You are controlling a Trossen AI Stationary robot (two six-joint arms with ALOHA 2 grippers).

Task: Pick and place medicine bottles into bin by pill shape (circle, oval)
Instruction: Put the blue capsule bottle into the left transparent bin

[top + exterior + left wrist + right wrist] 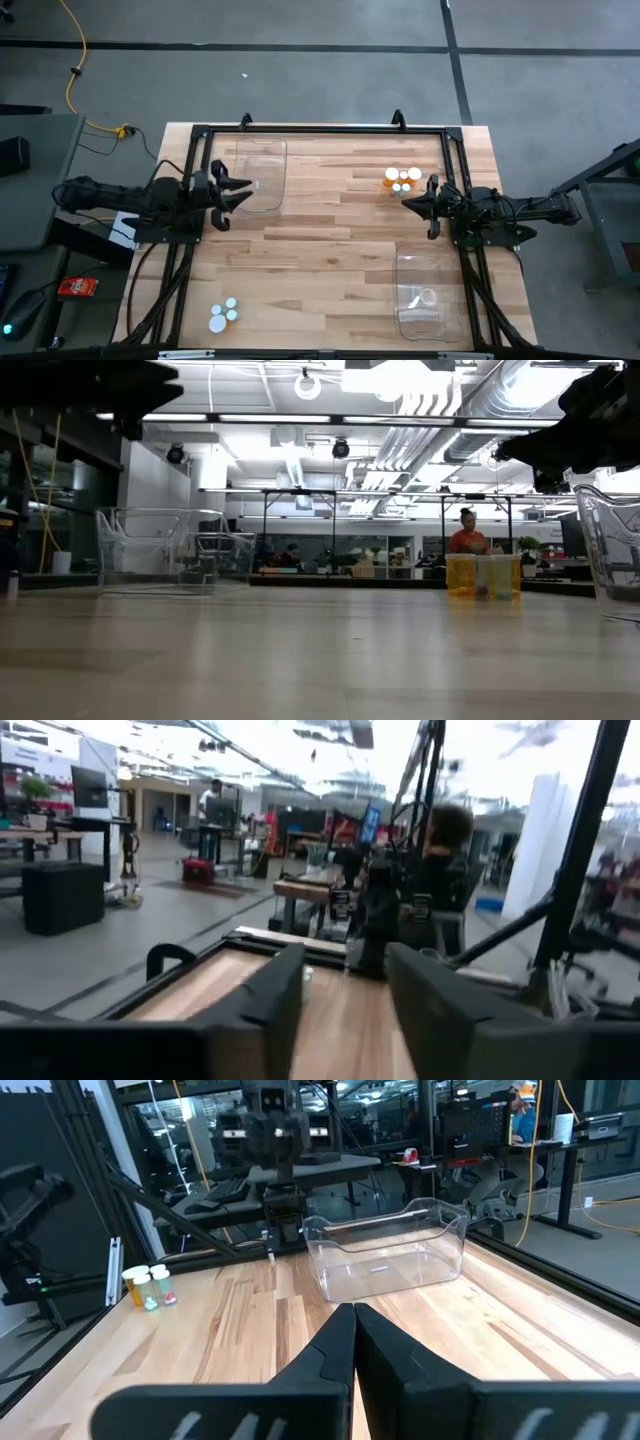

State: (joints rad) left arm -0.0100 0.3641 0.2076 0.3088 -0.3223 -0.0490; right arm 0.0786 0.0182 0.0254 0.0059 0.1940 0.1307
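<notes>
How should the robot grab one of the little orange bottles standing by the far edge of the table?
Probably from straight above, by the white cap. The orange bottles stand upright in a tight cluster with pale ones, so little room shows between them for fingers from the side, while the round caps face up. The right tool, nearest and shut now, would need to open first.

My overhead cam looks straight down on the whole wooden table. The low cam sits at tabletop level facing the room. Both catch the left clear bin.
</notes>
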